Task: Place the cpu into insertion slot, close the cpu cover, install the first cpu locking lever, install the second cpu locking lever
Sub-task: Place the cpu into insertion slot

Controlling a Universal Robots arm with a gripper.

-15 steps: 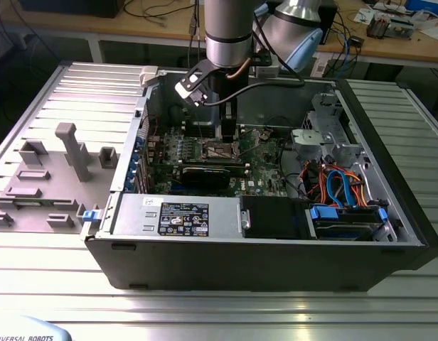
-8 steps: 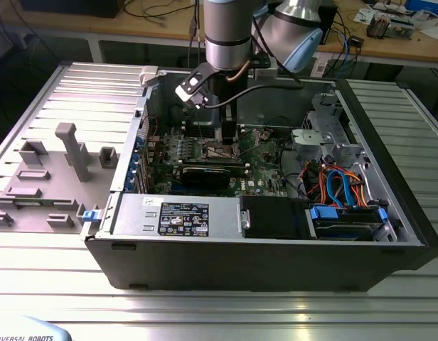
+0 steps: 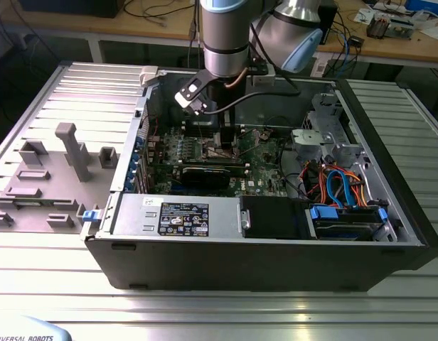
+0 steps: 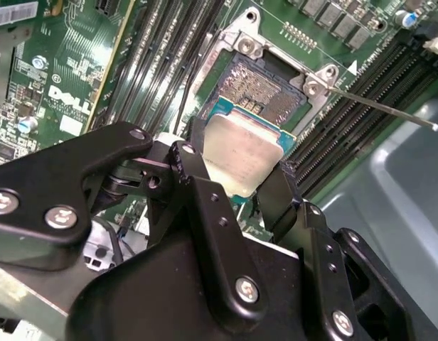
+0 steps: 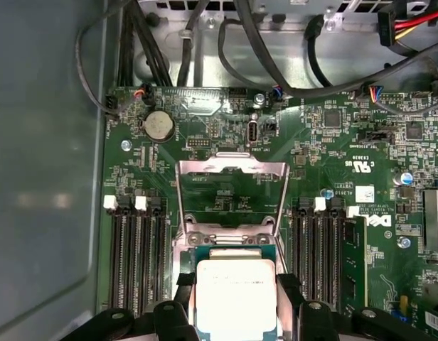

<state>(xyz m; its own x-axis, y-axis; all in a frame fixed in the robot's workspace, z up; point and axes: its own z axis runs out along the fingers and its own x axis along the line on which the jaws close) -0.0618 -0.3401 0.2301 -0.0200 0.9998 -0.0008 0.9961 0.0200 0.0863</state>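
My gripper is shut on the cpu, a small square chip with a silver-grey top, held by two opposite edges between the black fingers. The chip hangs tilted just above the insertion slot, whose dark contact field and silver rim are partly uncovered. In the first wrist view the cpu sits between the gripper fingers, and the cpu cover stands raised behind it as an open silver frame. A thin locking lever sticks out free beside the socket. In the exterior view the gripper reaches down into the open computer case.
Black memory slots flank the socket on both sides. A black graphics card, the power supply and bundled drive cables fill the case around it. A grey case wall stands close by. A grey fixture plate lies at the exterior view's left.
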